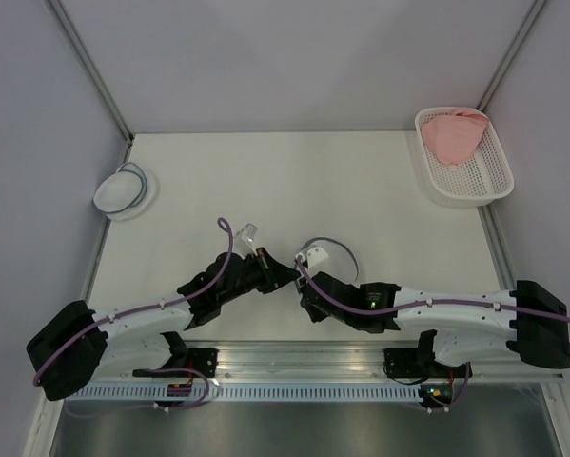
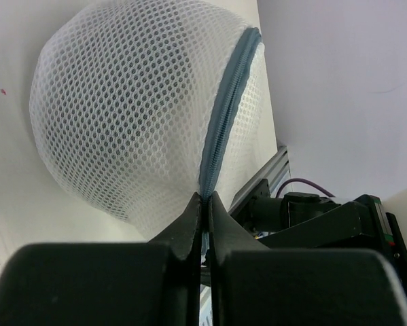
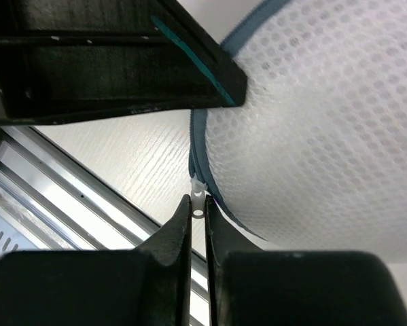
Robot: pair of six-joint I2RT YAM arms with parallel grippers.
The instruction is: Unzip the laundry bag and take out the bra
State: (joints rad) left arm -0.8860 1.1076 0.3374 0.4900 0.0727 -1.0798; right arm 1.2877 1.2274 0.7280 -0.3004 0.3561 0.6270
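The laundry bag (image 1: 328, 254), a white mesh dome with a dark grey-blue zipper rim, lies near the table's front middle, mostly hidden by the two grippers. In the left wrist view the bag (image 2: 135, 109) takes up the upper middle of the frame, and my left gripper (image 2: 204, 198) is shut on its zipper rim (image 2: 227, 102). In the right wrist view my right gripper (image 3: 198, 207) is shut on the small white zipper pull (image 3: 199, 193) at the rim of the bag (image 3: 325, 122). The two grippers (image 1: 286, 276) (image 1: 304, 279) meet tip to tip. No bra shows through the mesh.
A smaller white dome with a pale bluish rim (image 1: 123, 190) sits at the table's left edge. A white slatted basket (image 1: 484, 181) at the far right holds a pink cloth item (image 1: 451, 133). The aluminium rail (image 1: 294, 357) runs along the near edge.
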